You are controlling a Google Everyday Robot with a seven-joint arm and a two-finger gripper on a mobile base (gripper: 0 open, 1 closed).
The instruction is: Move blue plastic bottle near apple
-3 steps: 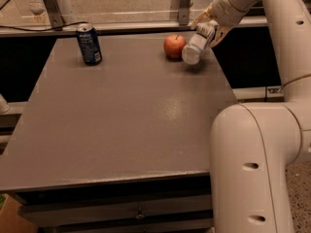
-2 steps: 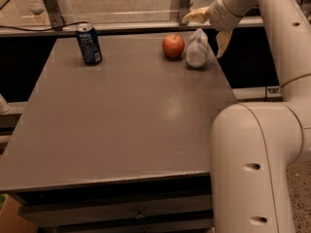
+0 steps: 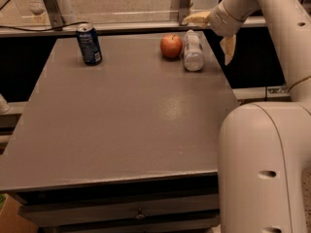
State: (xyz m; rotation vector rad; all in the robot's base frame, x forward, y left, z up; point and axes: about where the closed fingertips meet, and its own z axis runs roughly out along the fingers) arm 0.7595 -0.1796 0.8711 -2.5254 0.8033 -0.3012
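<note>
The blue plastic bottle [image 3: 193, 51] lies on its side at the far right of the grey table [image 3: 126, 110], its length running towards me. The red-orange apple [image 3: 171, 45] sits just left of it, almost touching. My gripper [image 3: 212, 33] hovers above and to the right of the bottle, open and empty. One yellowish finger [image 3: 195, 18] points left over the table's back edge. The other finger [image 3: 228, 48] hangs down past the right edge.
A dark blue soda can [image 3: 89, 43] stands upright at the far left of the table. A metal rail and glass panel [image 3: 121, 27] run behind the table. My arm's white body [image 3: 262, 164] fills the right foreground.
The gripper let go of the bottle and moved down and right, its fingers spread apart. The bottle now lies on the table beside the apple.
</note>
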